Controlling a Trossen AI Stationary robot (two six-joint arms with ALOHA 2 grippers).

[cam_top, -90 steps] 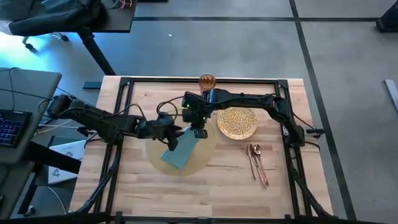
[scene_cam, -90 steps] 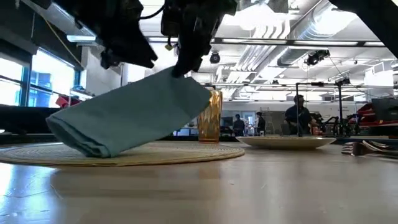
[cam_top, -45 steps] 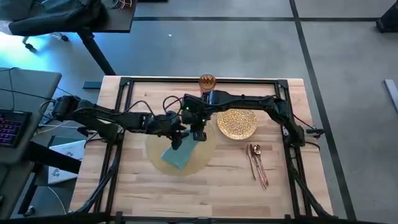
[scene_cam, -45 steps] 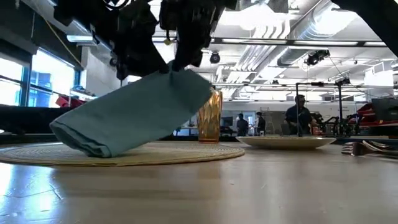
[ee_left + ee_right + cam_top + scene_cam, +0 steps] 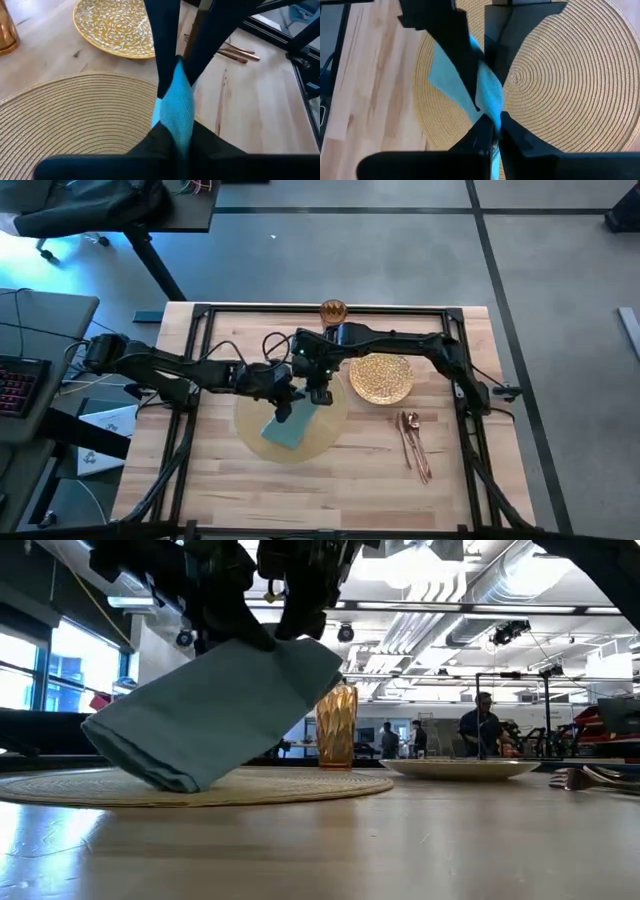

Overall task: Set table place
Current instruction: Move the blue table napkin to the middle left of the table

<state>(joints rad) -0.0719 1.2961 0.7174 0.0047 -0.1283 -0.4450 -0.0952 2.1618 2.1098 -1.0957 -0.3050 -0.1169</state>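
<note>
**Both grippers pinch the teal napkin over the placemat**

No brand, label or readable writing shows on anything.

The napkin [image 5: 284, 426] hangs tilted above the placemat [image 5: 325, 430], its raised end up in the grippers and its low folded end resting on the mat, as the low view shows [image 5: 215, 710]. The left gripper [image 5: 284, 405] is closed on the napkin's raised edge; in its wrist view the cloth is squeezed between its two dark fingers [image 5: 150, 145]. The right gripper [image 5: 320, 393] is clamped on the same edge just beside it, cloth caught between its fingertips in its own wrist view [image 5: 490, 112].

The two grippers sit so close that each blocks the other's wrist view, and most of the napkin is hidden there. In the low view the arms cover the grasp point, and the napkin hides the far part of the mat.

The plate [image 5: 380, 378] lies just right of the mat on the table [image 5: 220, 490]. The cup [image 5: 333, 311] stands at the far edge, partly behind the napkin in the low view [image 5: 340, 730]. The cutlery [image 5: 414, 444] lies together near the plate; single pieces are hard to tell apart. People [image 5: 480, 730] stand far off in the room behind.
</note>
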